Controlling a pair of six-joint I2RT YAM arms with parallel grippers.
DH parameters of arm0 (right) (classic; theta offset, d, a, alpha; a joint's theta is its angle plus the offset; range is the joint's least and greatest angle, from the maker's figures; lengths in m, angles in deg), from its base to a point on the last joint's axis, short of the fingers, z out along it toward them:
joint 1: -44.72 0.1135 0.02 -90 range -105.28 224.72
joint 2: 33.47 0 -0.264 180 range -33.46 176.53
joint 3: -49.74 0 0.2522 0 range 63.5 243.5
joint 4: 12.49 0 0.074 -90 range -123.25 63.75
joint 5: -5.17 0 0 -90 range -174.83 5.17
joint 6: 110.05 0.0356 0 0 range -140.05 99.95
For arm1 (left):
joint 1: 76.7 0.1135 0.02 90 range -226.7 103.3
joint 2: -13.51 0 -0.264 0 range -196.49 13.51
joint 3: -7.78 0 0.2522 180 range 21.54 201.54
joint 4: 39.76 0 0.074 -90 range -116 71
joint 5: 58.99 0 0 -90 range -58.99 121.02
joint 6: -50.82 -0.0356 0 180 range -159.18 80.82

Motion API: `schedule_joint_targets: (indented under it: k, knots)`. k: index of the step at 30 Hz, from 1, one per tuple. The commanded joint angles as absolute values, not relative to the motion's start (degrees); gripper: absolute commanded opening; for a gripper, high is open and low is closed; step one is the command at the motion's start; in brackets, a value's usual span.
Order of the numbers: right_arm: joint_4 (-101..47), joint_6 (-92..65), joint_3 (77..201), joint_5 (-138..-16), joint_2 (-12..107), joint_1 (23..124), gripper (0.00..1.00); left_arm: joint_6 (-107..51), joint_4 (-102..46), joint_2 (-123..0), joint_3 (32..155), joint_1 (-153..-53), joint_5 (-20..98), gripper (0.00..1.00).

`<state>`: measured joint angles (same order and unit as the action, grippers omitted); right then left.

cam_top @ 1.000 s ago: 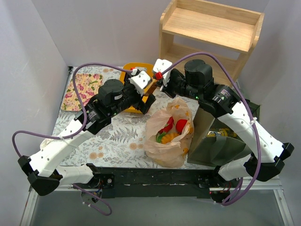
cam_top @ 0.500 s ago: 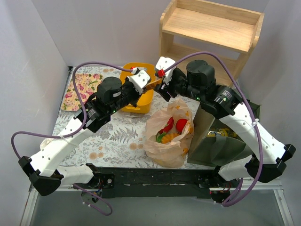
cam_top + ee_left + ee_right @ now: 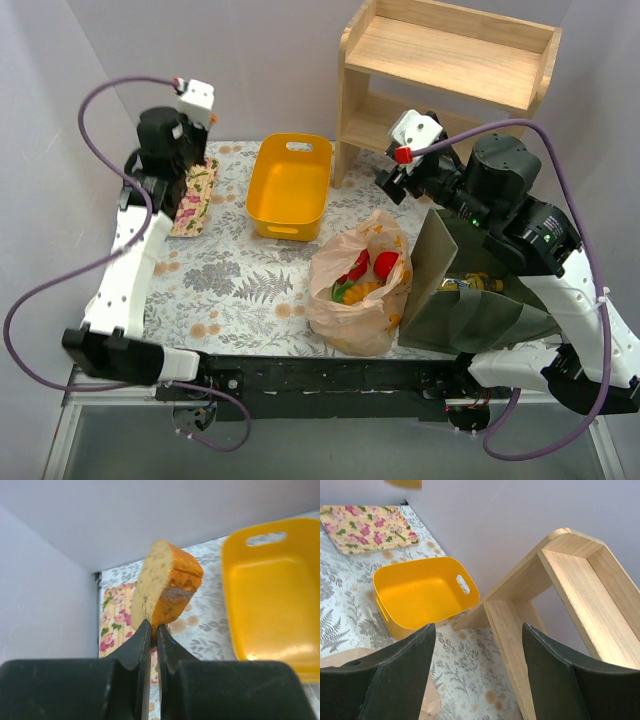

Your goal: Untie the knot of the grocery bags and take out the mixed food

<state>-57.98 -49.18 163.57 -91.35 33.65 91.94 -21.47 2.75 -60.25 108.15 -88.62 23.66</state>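
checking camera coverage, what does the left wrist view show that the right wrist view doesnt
Left wrist only: the left gripper shut on the bread slice, seen close up; the right wrist catches at most a brown sliver at its top edge. Right wrist only: the right gripper, open and empty, and the wooden shelf. Both: the yellow bin, the floral mat and the leaf-patterned table cover.
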Motion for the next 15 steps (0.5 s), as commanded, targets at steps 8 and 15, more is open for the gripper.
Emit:
schedule_joint_targets:
  k: [8, 15]
  knots:
    - [-69.4, -59.2, 161.2, -99.4, 30.4, 91.8, 0.77, -3.9, 3.8, -86.0, 125.7, -71.9, 33.7, 0.0]
    - [-68.3, -61.9, 153.2, -102.2, 27.7, 88.4, 0.77, 10.3, -4.3, -89.1, 118.1, -67.7, 46.2, 0.0]
